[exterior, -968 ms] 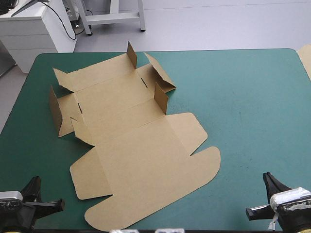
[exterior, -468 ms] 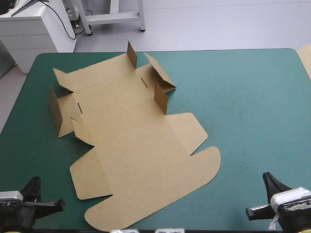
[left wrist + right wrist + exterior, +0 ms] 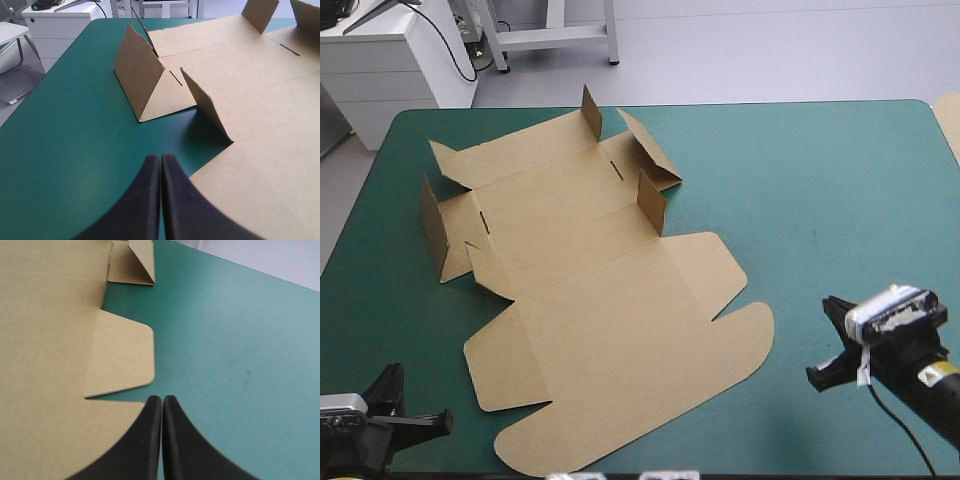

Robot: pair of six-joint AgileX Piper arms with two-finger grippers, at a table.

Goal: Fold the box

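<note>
1. You see the box (image 3: 600, 300), a cut sheet of brown board, lying open and mostly flat on the left half of the teal-green table (image 3: 840, 180).
2. Its broad, rounded end points toward the near edge.
3. At its far end, several small flaps (image 3: 651, 202) stand upright.

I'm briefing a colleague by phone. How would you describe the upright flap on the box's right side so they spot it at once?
On the teal-green table, the brown box lies as a flat sheet toward the left. Midway along its right edge one small flap stands upright. The flap beyond it leans over, and the one nearer the robot lies flat.
</note>
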